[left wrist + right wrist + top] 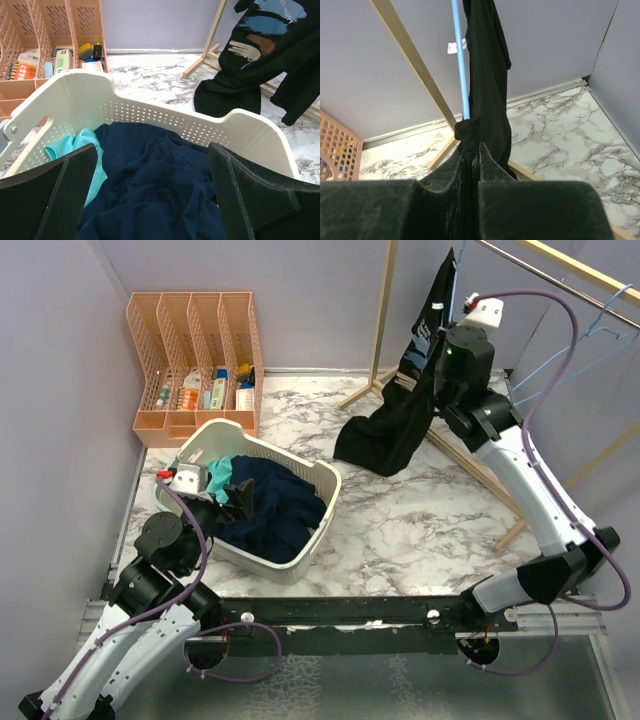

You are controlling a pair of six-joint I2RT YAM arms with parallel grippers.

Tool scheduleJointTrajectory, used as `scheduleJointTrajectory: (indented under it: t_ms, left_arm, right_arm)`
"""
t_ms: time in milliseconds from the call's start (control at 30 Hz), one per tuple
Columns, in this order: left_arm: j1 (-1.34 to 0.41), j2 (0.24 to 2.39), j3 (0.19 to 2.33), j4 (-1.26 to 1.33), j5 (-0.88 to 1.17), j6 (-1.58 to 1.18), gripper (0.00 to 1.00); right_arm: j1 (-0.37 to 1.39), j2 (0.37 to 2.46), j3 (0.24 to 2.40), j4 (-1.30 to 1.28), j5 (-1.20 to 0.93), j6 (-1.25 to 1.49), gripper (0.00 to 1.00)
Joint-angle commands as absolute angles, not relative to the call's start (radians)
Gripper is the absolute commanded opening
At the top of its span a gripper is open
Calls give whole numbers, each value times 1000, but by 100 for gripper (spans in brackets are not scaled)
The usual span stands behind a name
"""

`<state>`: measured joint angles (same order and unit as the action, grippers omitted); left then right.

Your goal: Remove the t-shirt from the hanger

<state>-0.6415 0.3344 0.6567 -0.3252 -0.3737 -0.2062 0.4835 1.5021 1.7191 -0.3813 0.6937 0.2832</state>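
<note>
A black t-shirt (400, 420) with a printed front (260, 45) hangs from a light blue hanger (461, 65) on the wooden rack at the back right; its hem rests on the table. My right gripper (432, 358) is shut on a fold of the black t-shirt (487, 90) just beside the blue hanger arm. My left gripper (238, 502) is open and empty, hovering over dark blue clothes (160, 190) in the white laundry basket (210, 440).
The wooden clothes rack (385, 310) stands at the back right, with more blue hangers (600, 325) on its rail. A peach file organizer (195, 360) with small items stands at the back left. A teal garment (80, 147) lies in the basket.
</note>
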Motion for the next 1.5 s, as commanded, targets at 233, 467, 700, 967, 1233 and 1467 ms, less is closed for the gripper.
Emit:
scheduleJointTrajectory:
  t_ms: [233,467,700,967,1233,1467]
  left_arm:
    - [-639,283,655,-323,-344,-199,95]
    - [-638,268,652,-321,-351,-195,95]
    - [-638,264,651,-315,-351,-192,95]
    - [-638,295,640,-268,-236,-171,97]
    - [-638,438,666,-139,69,-169,98]
    - [-638,653,862,-38,321,-148,97]
  right_arm:
    - [483,1339,1640,-211,615,89,1]
    - [483,1316,1655,-147,592,58,2]
    - [483,1317,1761,-350,503,131,1]
    - [482,1166,1725,-559,238,163,1]
    - [483,959,1695,-830,-8,139,1]
    - [483,799,1647,-1025,-132,151,1]
